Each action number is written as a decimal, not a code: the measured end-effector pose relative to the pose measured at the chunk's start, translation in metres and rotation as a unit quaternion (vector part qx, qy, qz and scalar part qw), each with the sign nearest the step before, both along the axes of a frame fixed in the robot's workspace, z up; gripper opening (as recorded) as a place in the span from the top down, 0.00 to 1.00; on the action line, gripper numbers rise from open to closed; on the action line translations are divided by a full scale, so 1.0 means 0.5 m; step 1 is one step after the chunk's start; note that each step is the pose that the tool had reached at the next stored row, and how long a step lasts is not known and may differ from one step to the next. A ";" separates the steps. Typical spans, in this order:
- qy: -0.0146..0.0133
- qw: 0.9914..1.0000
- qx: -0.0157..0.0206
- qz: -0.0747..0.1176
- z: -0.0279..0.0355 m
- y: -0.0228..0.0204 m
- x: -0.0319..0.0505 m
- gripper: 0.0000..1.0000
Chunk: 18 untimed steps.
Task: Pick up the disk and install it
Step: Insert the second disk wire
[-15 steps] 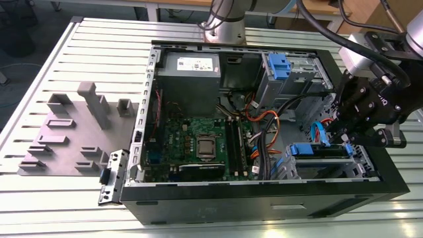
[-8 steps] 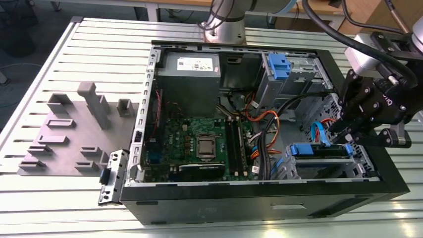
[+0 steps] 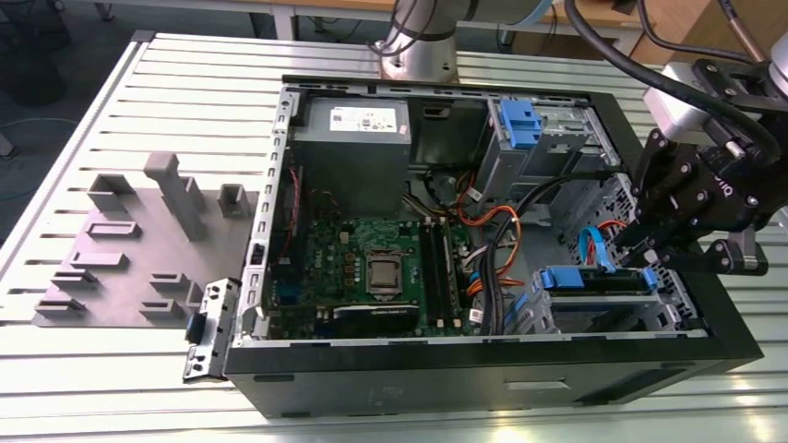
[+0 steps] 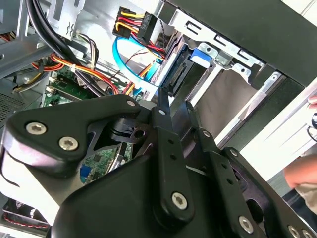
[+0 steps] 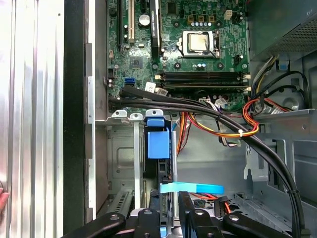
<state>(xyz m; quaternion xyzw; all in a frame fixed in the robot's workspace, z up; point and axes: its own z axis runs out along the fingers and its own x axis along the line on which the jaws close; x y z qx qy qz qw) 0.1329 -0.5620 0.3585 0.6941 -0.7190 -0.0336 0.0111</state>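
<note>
The disk [image 3: 600, 281] stands on edge in the drive cage at the case's near corner on the exterior view's right, its blue side rail uppermost. My gripper [image 3: 643, 261] hangs over the end of the disk nearest the case wall. In the first wrist view the black fingers [image 5: 147, 216] flank the disk's [image 5: 158, 144] blue-railed edge, and my gripper [image 5: 168, 218] is partly open, not shut on it. In the second wrist view my gripper [image 4: 176, 106] points into the bay beside a blue tab [image 4: 200, 54] and a black connector [image 4: 176, 79].
A flat blue data cable [image 5: 190, 188] crosses just beyond the fingers. Orange, yellow and black wire bundles [image 5: 233, 130] run past the cage. The motherboard [image 3: 376, 268], the power-supply box [image 3: 357, 120] and a grey fixture [image 3: 136, 249] lie to the exterior view's left. A person's hand [image 4: 304, 173] is outside the case.
</note>
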 end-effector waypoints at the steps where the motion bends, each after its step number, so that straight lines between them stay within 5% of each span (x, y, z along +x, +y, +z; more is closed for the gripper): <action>1: 0.000 1.000 0.000 0.000 0.000 0.0001 0.000 0.71; 18: 0.000 1.000 0.000 0.000 -0.014 0.0158 0.019 0.71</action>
